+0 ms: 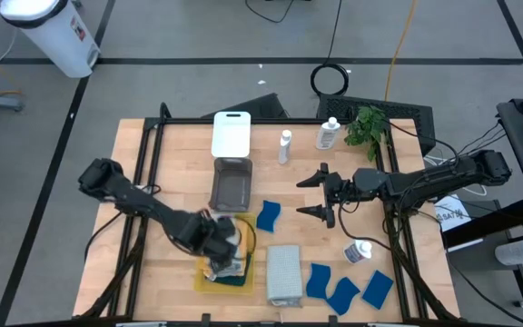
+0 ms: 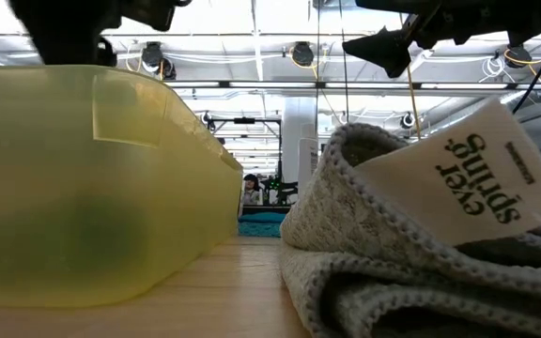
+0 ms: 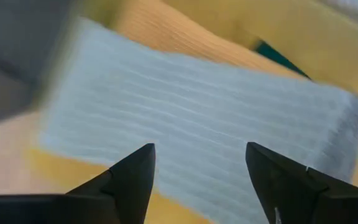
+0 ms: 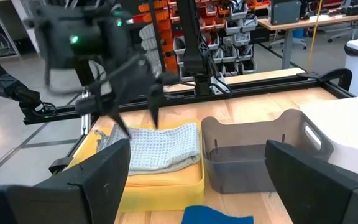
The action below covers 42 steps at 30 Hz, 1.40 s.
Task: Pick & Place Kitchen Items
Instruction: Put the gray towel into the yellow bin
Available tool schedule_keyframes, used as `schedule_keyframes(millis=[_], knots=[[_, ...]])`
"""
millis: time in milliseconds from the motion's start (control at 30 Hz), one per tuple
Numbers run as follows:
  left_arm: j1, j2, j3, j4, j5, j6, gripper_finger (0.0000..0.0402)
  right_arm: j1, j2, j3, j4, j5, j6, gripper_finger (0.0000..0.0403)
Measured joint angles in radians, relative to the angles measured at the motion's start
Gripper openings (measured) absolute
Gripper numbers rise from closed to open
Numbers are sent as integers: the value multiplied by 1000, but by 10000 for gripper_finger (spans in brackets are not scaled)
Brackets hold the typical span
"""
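Two grippers show in the high view. The left gripper (image 1: 221, 247) hangs over the yellow tray (image 1: 200, 282) at the lower middle of the frame, its fingers spread apart and gripping nothing; in the left wrist view the pale grey cloth (image 3: 191, 118) lies free between and beyond the two dark fingers (image 3: 132, 180), resting on an orange cloth (image 3: 160, 31) with a dark teal edge (image 3: 281, 56) showing past it. The right gripper (image 1: 320, 195) waits right of centre over bare table, its fingers also wide apart and empty.

A second grey cloth (image 1: 283, 273) lies on the table just right of the yellow tray, and blue sponges (image 1: 343, 289) cluster at the lower right. The cloth looks soft, light and floppy, so it would likely sag and unfold if lifted by a corner; pinching across a folded edge seems safest. A small white bottle (image 1: 359, 252) lying on its side may roll; gripping across its body would suit.
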Motion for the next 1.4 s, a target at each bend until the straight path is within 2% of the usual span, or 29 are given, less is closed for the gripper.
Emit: schedule_keyframes(millis=[133,467,633,800,1000,1100,1300,1400], knots=[[-26,47,-1,115,101,88,239,0,0,0,-1,0,0,336],[-44,181,-1,170,169,210,213,0,0,0,2,0,0,336],[-13,172,0,166,237,214,209,0,0,0,2,0,0,336],[-5,80,-2,168,211,204,209,0,0,0,2,0,0,336],[-13,-69,-2,170,91,168,209,0,0,0,0,0,0,336],[-27,-139,-2,170,16,220,209,0,0,0,-10,0,0,336],[-85,-285,-2,171,-335,362,209,0,0,0,-23,0,0,336],[-89,-354,-22,181,-472,431,209,0,0,0,-25,0,0,336]])
